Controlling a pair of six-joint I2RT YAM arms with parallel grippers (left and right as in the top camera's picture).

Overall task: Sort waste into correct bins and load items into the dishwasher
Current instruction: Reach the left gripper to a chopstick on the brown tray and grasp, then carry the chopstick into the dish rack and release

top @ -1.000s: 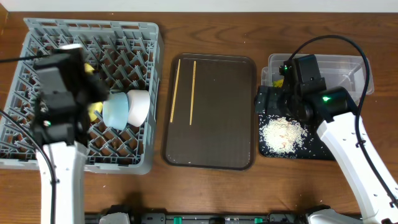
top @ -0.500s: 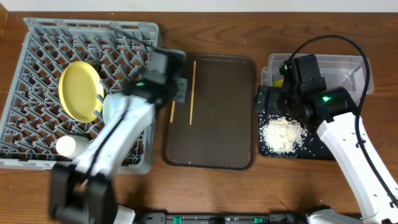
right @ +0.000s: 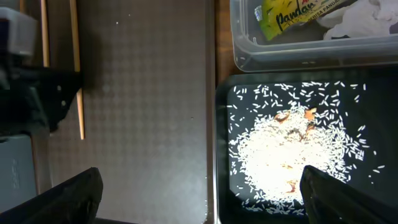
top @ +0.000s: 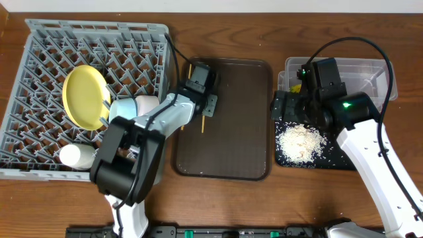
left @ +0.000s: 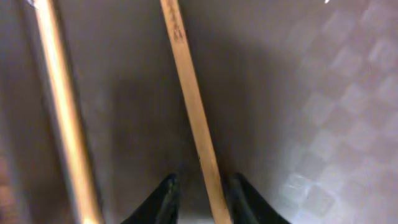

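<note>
**1. White cup** [top: 74, 155]: lies at the near edge of the dish rack [top: 39, 53].

**2. Rice scraps** [right: 280, 155]: heaped in the black tray [top: 330, 162], same as 1.0 s ago.

**3. Right tool** [right: 199, 199]: hovers above the black tray's left rim with its fingers spread wide and nothing in them. It has not moved in the last 1.0 s.

**4. Light blue bowl** [top: 122, 109], **white bowl** [top: 147, 104], **yellow plate** [top: 86, 96]: all in the rack. 1.0 s ago the left arm covered the plate. Now the plate stands uncovered, leaning among the pegs.

**5. Left tool** [left: 208, 199]: has swung within 1.0 s from over the rack to the brown serving tray [top: 244, 132]. Its fingers are a little apart and straddle 1 chopstick [left: 193, 112] without closing on it. The other chopstick [left: 62, 112] lies just beside it on the tray.

**6. Clear tub** [top: 370, 66]: farthest on the surface. It holds the snack wrapper [right: 292, 15] and the tissue [right: 367, 18].

**Assessment:** the dishes look loaded and the waste sorted. The 2 chopsticks appear to be the last items left, and the grasp on the 1st is about to begin.
</note>
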